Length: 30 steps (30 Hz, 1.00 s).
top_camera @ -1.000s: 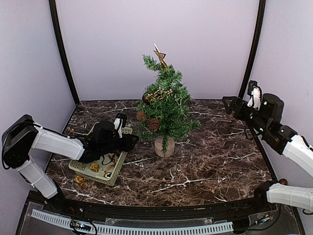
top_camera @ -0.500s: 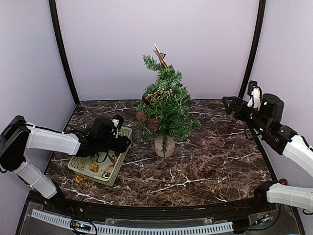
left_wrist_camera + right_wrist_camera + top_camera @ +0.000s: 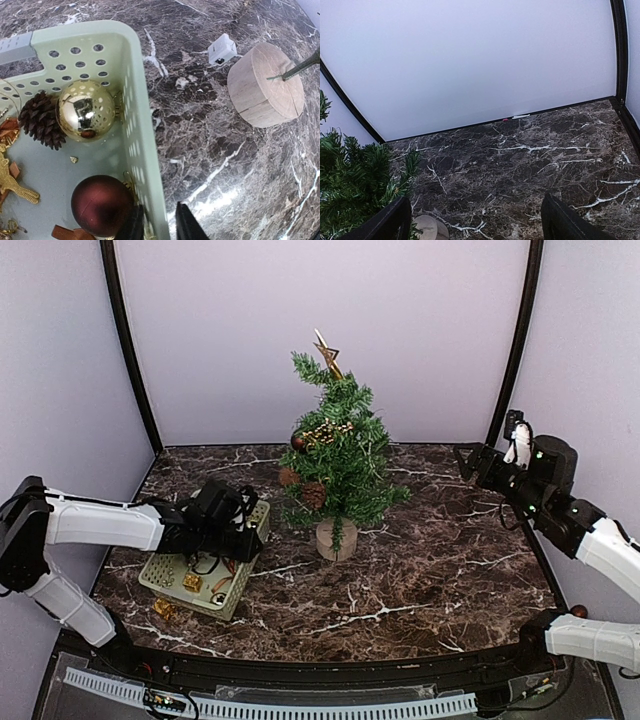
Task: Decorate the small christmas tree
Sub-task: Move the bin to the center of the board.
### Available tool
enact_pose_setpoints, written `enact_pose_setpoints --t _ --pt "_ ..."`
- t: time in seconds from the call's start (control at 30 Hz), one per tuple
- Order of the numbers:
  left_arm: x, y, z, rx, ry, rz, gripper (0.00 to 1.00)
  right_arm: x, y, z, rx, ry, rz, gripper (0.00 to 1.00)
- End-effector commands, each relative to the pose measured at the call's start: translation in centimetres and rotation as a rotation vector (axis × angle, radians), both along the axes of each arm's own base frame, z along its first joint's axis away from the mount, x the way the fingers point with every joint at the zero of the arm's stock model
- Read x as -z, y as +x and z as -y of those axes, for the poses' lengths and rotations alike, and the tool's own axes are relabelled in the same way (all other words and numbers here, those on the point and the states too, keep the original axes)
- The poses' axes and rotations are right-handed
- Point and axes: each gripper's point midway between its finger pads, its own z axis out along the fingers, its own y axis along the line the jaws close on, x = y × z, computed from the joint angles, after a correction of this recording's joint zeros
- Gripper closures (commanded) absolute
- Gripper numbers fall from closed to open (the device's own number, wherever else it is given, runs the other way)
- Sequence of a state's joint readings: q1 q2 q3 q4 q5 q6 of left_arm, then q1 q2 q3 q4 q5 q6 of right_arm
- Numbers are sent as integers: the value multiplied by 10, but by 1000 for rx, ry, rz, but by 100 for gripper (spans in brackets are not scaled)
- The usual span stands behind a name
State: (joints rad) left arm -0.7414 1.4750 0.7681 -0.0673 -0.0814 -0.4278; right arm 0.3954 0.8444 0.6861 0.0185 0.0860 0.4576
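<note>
The small christmas tree (image 3: 338, 455) is standing upright at the middle of the table (image 3: 430, 570), its round wooden base (image 3: 265, 86) just right of the pale green basket (image 3: 80, 36) but apart from it. A star (image 3: 326, 350) and pine cones (image 3: 313, 493) are being carried on its branches. The left gripper (image 3: 159, 223) is being held low over the basket's right wall, one finger inside beside the dark red ball (image 3: 100, 204), the other outside over the marble. The jaws are narrowed about that wall; whether it is already being pinched cannot be told. The right gripper (image 3: 476, 220) is being held wide open and empty above the far right of the table.

The step in hand is judged to be a hold on the basket wall, to steady or shift it. For this to be done well, the wall should be taken squarely, well below the rim, since thin perforated plastic is likely to flex and slip out of a shallow pinch. Any pull should be made slowly and level, so that the gold ball (image 3: 86, 111), the loose pine cone (image 3: 40, 121) and the red ball are not being rolled or tipped out. The basket should be kept off the wooden base, because a knock there could be toppling the tree. If an ornament is meant instead, the wall must first be let out from between the fingers.
</note>
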Motion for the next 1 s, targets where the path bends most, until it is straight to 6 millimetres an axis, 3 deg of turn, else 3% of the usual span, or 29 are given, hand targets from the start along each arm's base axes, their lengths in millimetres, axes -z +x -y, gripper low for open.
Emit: enact_pose_setpoints --t 0.0,0.13,0.33,0.53,0.57,0.67,0.7,0.8,0.9,0.97 --pt "-1 2 -8 -37 56 -1 83 -8 1 3 15 4 37 9" --pt "-11 16 -8 -51 83 43 97 -6 1 4 22 1 32 9" --pt "-5 39 -13 -85 142 51 100 -5 1 6 34 -1 29 9" --pt "-20 96 -20 -108 148 174 100 -5 1 7 37 -8 22 9" --pt "-14 104 -25 -118 156 169 100 -5 1 7 37 -11 22 9" --pt "-25 132 -17 -97 140 226 100 -3 0 8 39 -16 16 9" --pt "-16 139 -21 -102 155 216 100 -3 0 8 40 -16 15 9" --pt "-14 160 -24 -110 154 228 100 -3 -1 10 45 -19 14 9" --pt "-19 171 -28 -121 151 249 86 -4 -2 11 48 -21 18 9" --pt "-35 175 -27 -123 136 284 71 -5 -2 11 47 -21 21 9"
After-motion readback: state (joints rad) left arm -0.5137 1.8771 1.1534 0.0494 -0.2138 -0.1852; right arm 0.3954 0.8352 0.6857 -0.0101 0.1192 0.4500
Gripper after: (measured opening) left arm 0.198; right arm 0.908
